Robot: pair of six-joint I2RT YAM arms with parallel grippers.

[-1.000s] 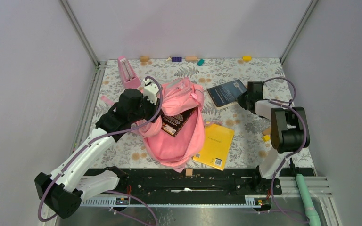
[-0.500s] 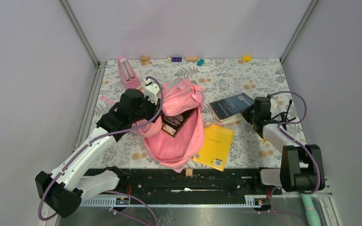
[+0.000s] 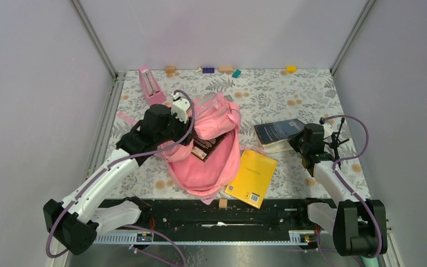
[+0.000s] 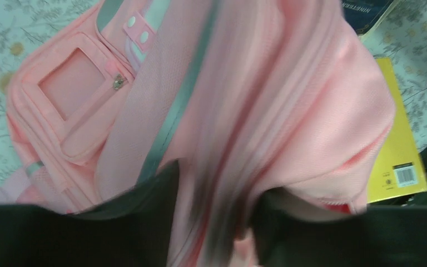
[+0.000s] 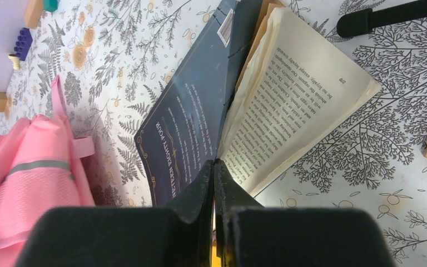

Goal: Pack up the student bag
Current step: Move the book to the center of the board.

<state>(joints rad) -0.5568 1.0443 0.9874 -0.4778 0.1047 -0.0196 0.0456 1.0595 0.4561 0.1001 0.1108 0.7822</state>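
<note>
The student bag [image 3: 211,164] is lying beneath the left gripper [image 4: 214,192], which is opening around its rim fabric and propping the mouth open. The right gripper [image 5: 215,167], clamped on the dark blue book [image 5: 192,117], has been dragging it back across the tabletop [image 3: 289,89], pages splaying, probably lining up for loading.

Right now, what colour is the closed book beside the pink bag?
The book is bright yellow; the top view shows it best.

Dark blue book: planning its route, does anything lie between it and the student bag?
Nothing visible lies between the dark blue book and the student bag. The yellow book sits off that line, but a black book juts from the bag's opening.
</note>
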